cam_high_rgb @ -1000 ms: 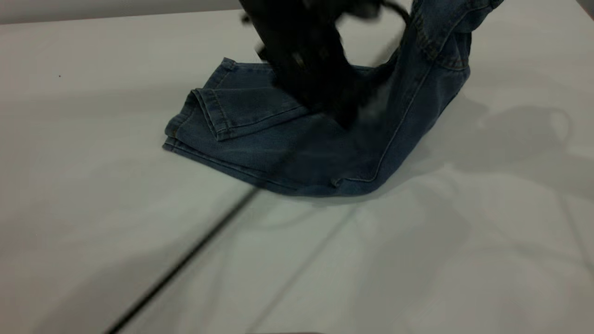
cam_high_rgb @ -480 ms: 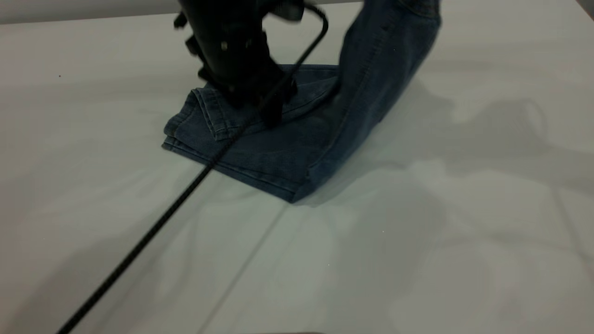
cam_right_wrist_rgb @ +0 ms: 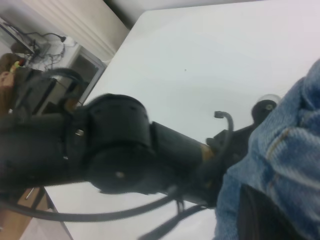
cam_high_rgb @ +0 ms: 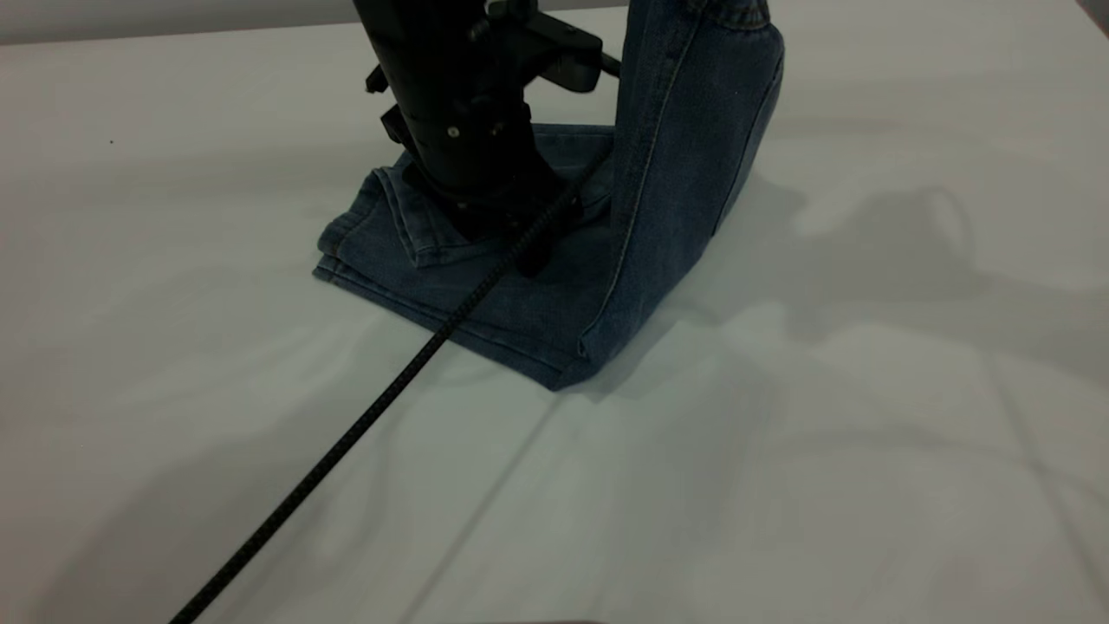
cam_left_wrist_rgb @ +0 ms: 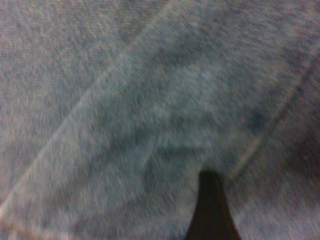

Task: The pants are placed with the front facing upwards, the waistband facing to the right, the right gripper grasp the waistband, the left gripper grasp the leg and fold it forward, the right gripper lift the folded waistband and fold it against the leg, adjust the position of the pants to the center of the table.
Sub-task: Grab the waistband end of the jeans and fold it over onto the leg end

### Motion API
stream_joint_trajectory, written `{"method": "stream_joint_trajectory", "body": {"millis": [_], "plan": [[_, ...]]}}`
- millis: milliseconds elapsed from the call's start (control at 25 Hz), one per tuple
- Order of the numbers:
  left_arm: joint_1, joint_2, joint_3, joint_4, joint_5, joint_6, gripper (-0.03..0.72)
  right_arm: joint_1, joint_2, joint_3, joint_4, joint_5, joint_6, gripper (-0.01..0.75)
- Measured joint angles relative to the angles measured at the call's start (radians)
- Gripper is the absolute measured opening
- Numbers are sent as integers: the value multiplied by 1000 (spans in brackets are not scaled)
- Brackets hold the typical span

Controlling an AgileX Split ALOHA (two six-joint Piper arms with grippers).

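The blue denim pants [cam_high_rgb: 520, 312] lie folded on the white table [cam_high_rgb: 780, 477], leg hems at the left. Their waist half [cam_high_rgb: 684, 130] stands upright and runs out past the top edge of the exterior view, so the waistband is hidden there. My left gripper [cam_high_rgb: 511, 234] points down onto the flat leg part, just left of the raised half. Denim [cam_left_wrist_rgb: 125, 100] fills the left wrist view. In the right wrist view my right gripper [cam_right_wrist_rgb: 270, 210] is shut on a bunch of denim [cam_right_wrist_rgb: 290, 150] at the waistband end, holding it up.
A black cable [cam_high_rgb: 364, 416] runs from the left arm [cam_right_wrist_rgb: 120, 150] diagonally to the front left of the table. Bare table lies in front, left and right of the pants. Room furniture [cam_right_wrist_rgb: 30, 60] stands beyond the table's left edge.
The lifted waist half has swung left and now stands nearly upright. The left arm moved left and came down onto the folded legs. The flat part has grown shorter.
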State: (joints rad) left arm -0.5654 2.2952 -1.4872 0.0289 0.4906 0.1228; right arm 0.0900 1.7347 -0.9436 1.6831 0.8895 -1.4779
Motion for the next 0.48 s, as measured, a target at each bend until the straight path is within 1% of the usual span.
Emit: {"method": "stream_joint_trajectory", "body": {"millis": [160, 320, 400, 480], "plan": [[38, -120, 2, 16, 49, 0, 459, 0, 0, 0, 2, -17, -4, 71], [125, -250, 2, 86, 82, -11, 459, 6, 0, 0, 8, -45, -10, 71], [181, -314, 2, 109, 95, -28, 459, 31, 0, 0, 25, -79, -22, 71], [229, -377, 2, 113, 102, -42, 459, 78, 9, 0, 59, -123, -48, 71]]}}
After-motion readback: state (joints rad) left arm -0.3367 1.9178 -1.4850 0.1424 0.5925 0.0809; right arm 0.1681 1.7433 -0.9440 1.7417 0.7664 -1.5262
